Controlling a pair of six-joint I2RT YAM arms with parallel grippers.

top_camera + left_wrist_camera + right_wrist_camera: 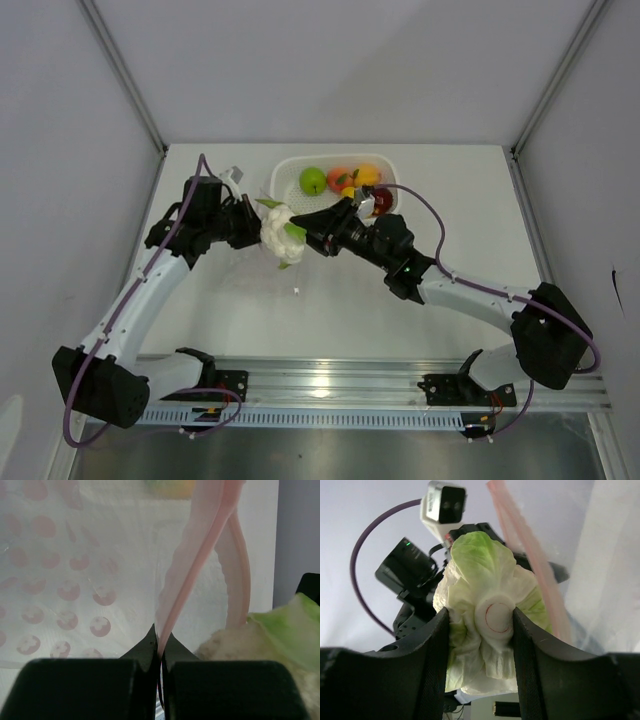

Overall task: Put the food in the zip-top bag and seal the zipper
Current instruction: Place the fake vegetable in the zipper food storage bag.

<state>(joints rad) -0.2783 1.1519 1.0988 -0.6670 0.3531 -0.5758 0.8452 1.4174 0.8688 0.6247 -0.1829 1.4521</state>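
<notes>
Gripping the leafy vegetable (480,570) mid-frame in the half-spread right tool (480,617), with the left tool (160,647) pinched shut on the zipper (196,565) of the zip-top bag (75,580); best steered straight into the bag's open mouth.

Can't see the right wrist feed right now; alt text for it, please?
The right end effector grips a white-green leafy vegetable between its two black fingers, stem end facing the camera. Behind it to the right runs the pink zipper of the clear bag, and the left arm with its wrist camera shows on the left.
</notes>
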